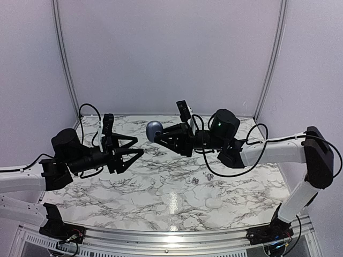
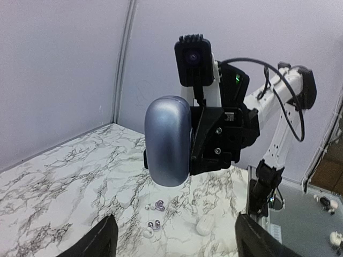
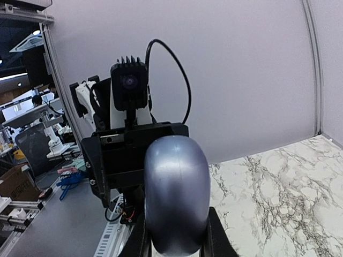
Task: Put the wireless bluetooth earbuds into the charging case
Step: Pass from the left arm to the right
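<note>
The charging case (image 1: 154, 130) is being gripped aloft by the right fingers (image 3: 217, 238), apparently for presenting to the wide-spread left fingers (image 2: 99, 238), while the earbuds (image 1: 195, 181) are being left on the table (image 1: 134, 187).

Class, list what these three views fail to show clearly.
Top view: earbuds too small to count.
Right wrist view: charging case hides part of the left gripper.
Left wrist view: its own fingers mostly cut off by the bottom edge.
</note>
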